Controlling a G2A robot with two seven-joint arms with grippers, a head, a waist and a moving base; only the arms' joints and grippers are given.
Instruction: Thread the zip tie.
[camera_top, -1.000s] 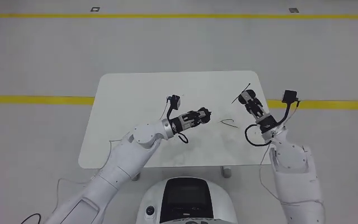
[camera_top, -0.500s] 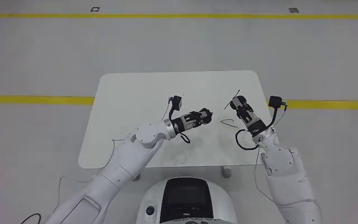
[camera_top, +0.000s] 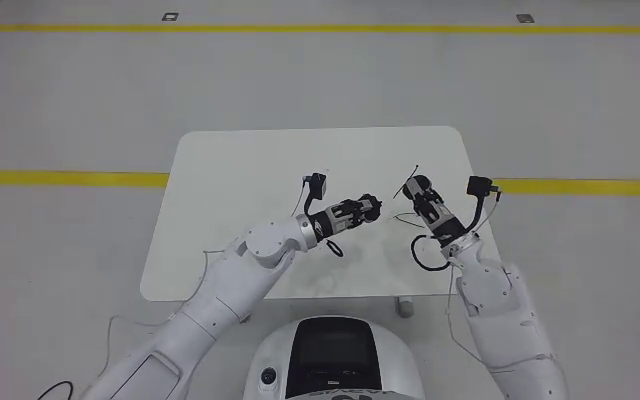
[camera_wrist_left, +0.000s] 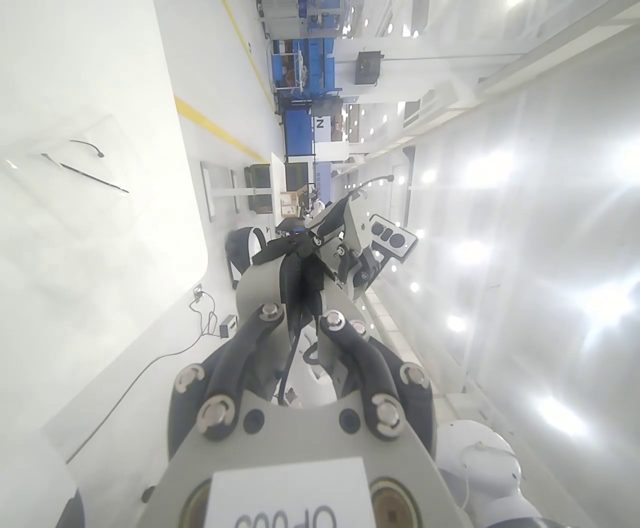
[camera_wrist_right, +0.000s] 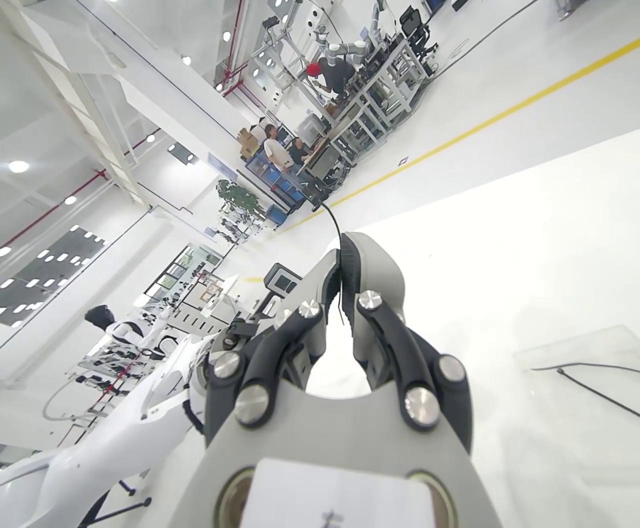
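Right gripper (camera_wrist_right: 342, 252): fingers pressed together, pinching a black zip tie (camera_wrist_right: 334, 222). The tie's long axis runs in line with the fingers and on past their tips, bowing slightly, and ends in its head (camera_wrist_right: 316, 204). A short stub shows inside the grip. In the top view the free length points away from the robot.

Left gripper (camera_top: 368, 204): near, on the robot's left of the held tie, apart from it. Its fingers look pressed together; what they hold, if anything, cannot be told.

Judgement: the tail is the end facing the left gripper, so alignment across that gap governs the threading.

Farther off, spare ties (camera_wrist_left: 92, 172) lie flat on the table (camera_top: 230, 180).
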